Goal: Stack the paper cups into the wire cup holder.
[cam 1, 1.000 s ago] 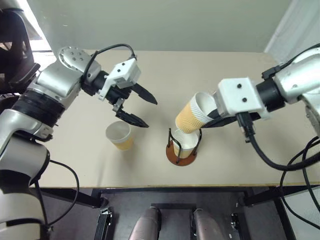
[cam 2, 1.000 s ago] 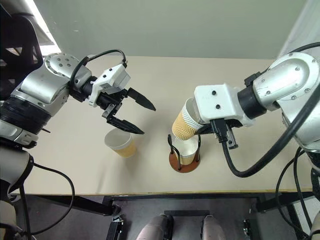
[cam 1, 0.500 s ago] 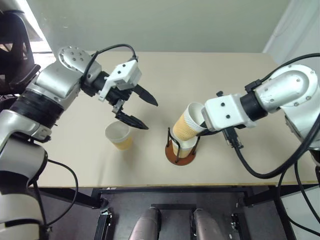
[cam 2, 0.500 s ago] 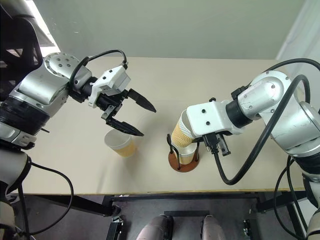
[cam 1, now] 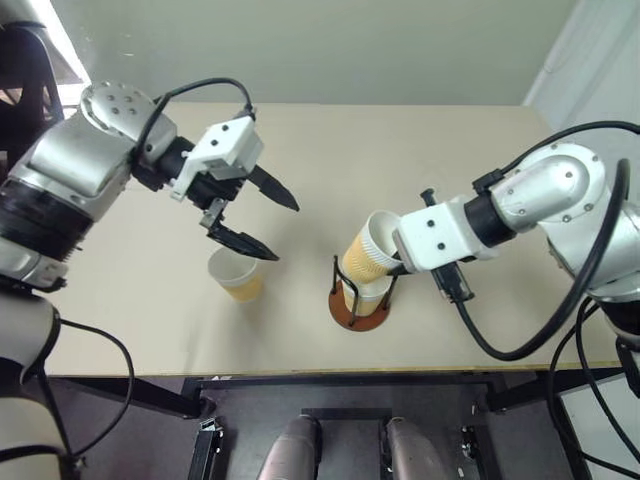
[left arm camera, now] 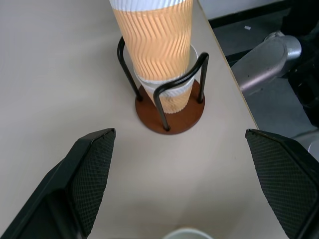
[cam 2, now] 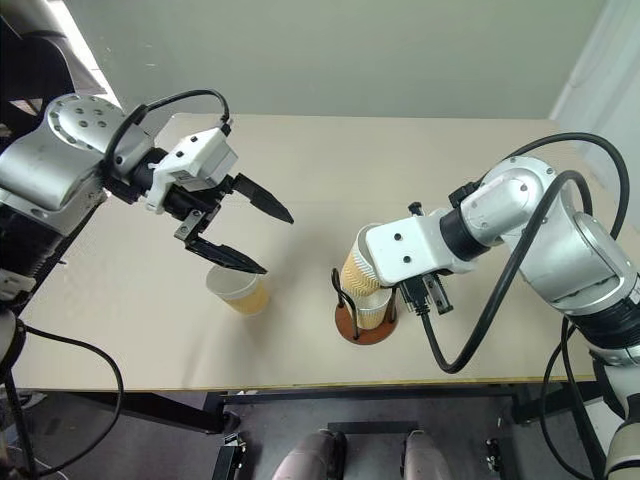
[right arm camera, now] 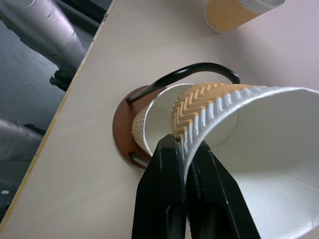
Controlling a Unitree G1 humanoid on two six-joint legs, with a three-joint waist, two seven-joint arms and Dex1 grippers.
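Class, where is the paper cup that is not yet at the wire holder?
The loose paper cup stands upright on the table, to the robot's left of the wire cup holder, just below the open left gripper.

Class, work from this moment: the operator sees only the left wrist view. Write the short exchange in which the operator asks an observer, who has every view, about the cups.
Operator: What holds the upper cup in the holder?
Observer: The right tool is shut on the upper cup's wall at the rim, one finger inside and one outside. The cup leans over the holder.
Operator: A white rim shows at my edge. What is it?
Observer: A third cup, upright and mouth up on the table, to the robot's left of the holder and apart from it. The left tool hangs open above it without touching.
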